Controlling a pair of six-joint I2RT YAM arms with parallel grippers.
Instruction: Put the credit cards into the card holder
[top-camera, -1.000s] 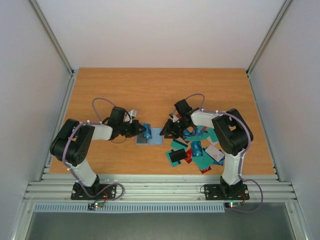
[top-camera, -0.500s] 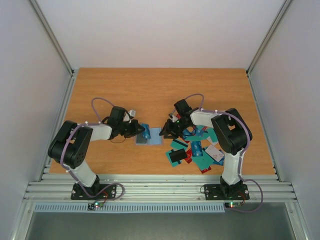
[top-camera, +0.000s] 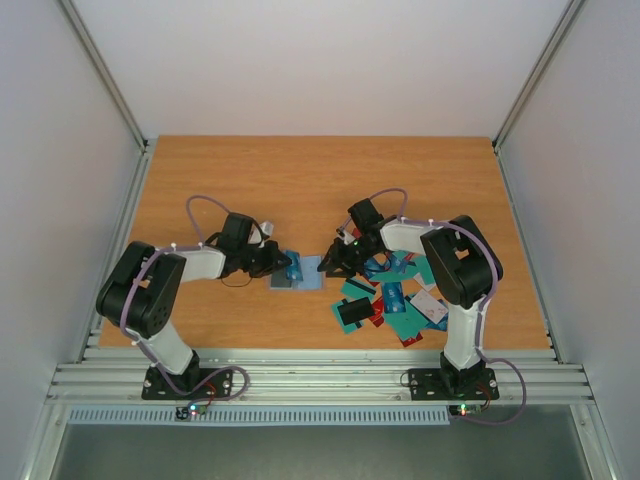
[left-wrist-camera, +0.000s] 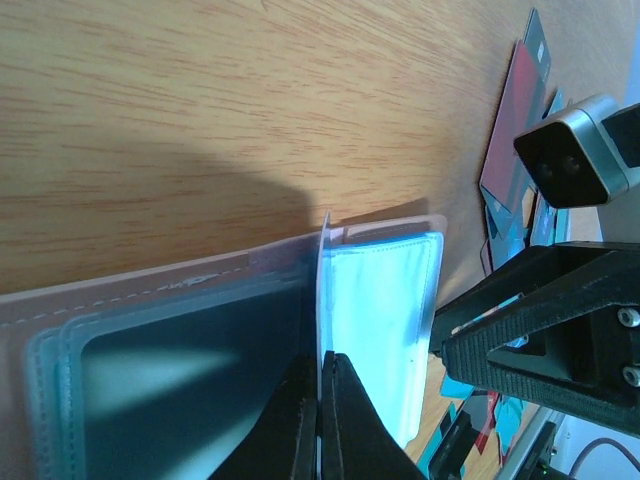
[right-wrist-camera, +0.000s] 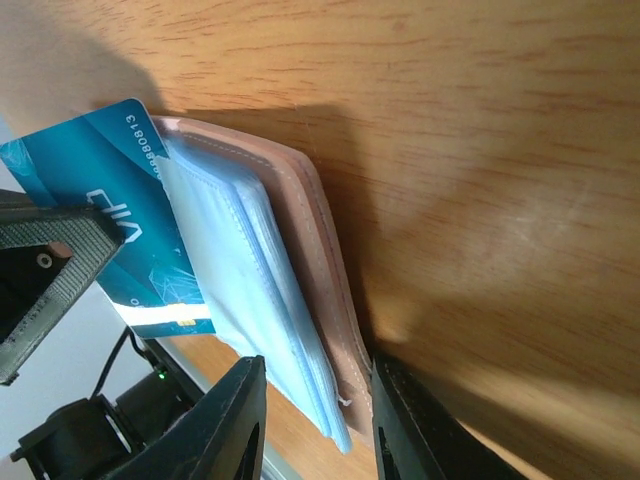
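My left fingers (left-wrist-camera: 320, 372) are pressed tight on a blue card (right-wrist-camera: 92, 190). They pinch it by one edge, so from my left wrist it shows only as a thin pale line rising from between the tips. The card stands on edge over the open card holder (left-wrist-camera: 385, 300), at the fold. A darker pocket lies to one side of my tips and a pale blue pocket to the other. Whether the card has entered a pocket I cannot tell.

My right fingers (right-wrist-camera: 318, 378) stand at a narrow gap astride the holder's end. The tan cover is just beside one finger and the stack of pale blue pockets is nearer the other. I cannot tell whether they pinch it or only bracket it. Beyond their tips the blue card juts out from behind the pale pockets.

The holder lies spread on the counter (top-camera: 300, 185) between my two sets of fingers, which face each other across it. Behind my right fingers, toward that arm's base, the other credit cards (top-camera: 395, 300) lie in a loose overlapping heap. They are mostly teal, with some red and white, and well apart from my left fingers.
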